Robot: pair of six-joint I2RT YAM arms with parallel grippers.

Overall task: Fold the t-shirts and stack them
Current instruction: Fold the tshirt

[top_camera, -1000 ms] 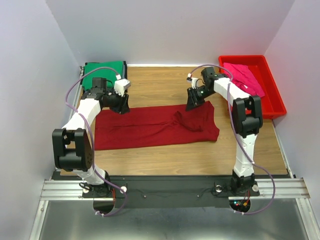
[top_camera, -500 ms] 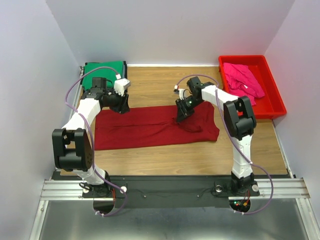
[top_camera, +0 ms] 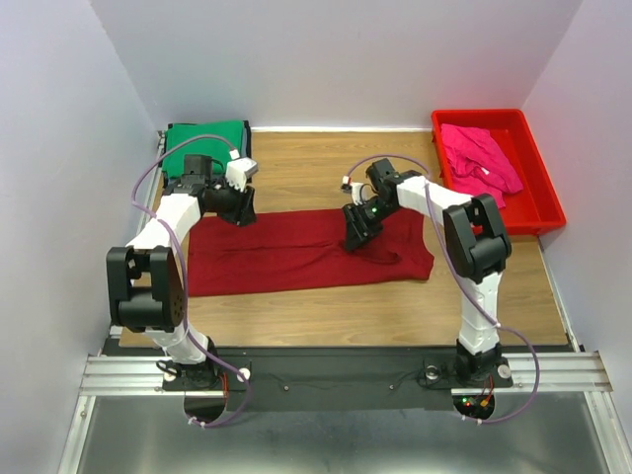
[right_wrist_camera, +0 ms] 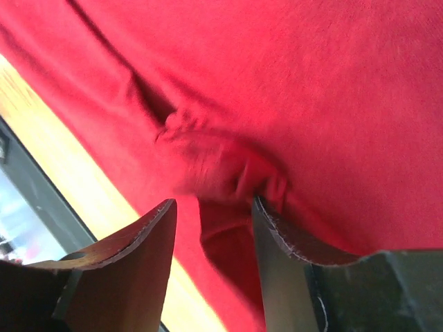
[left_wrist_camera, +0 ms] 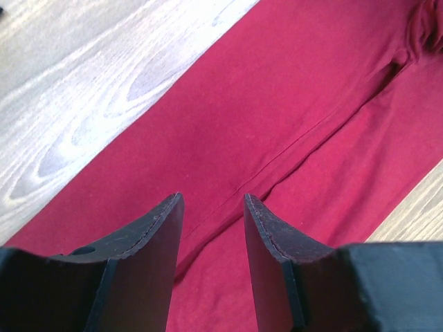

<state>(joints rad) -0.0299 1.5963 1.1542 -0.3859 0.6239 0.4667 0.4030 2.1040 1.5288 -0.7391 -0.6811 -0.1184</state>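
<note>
From above, the dark red cloth t-shirt [top_camera: 296,259] lies spread lengthwise mid-table, with the left gripper [top_camera: 242,212] at its far edge and the right gripper [top_camera: 354,237] over a ruck. The left wrist view shows jaws parted and empty above a seam, seemingly ready to pinch. The right wrist view shows jaws apart, with a bunched fold just ahead and unpinched.

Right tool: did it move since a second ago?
Yes. The right tool slid left, away from the red tray, toward the middle of the maroon t-shirt.
</note>
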